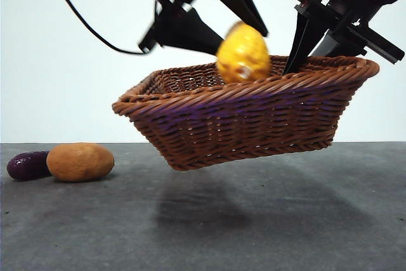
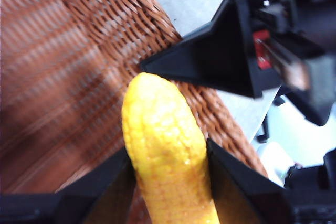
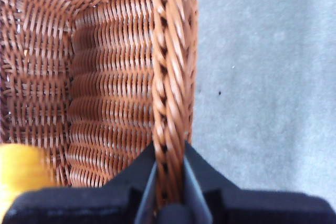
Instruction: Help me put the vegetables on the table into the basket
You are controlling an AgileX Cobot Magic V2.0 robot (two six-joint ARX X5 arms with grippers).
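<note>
Right gripper (image 3: 169, 182) clamps braided rim of dark brown woven wicker basket (image 1: 254, 122), lifted tilted off grey table (image 1: 285, 220). Left gripper (image 2: 170, 182) grips lumpy yellow vegetable (image 1: 243, 54) above basket. Tan oval potato (image 1: 80, 161), purple eggplant (image 1: 26, 165) on table beside basket.

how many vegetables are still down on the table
2: the potato and the eggplant lie touching at the table's far left. The yellow vegetable is held by the left gripper over the raised basket.

Basket (image 1: 254, 118) airborne; table (image 1: 285, 220) beneath prob. free.
</note>
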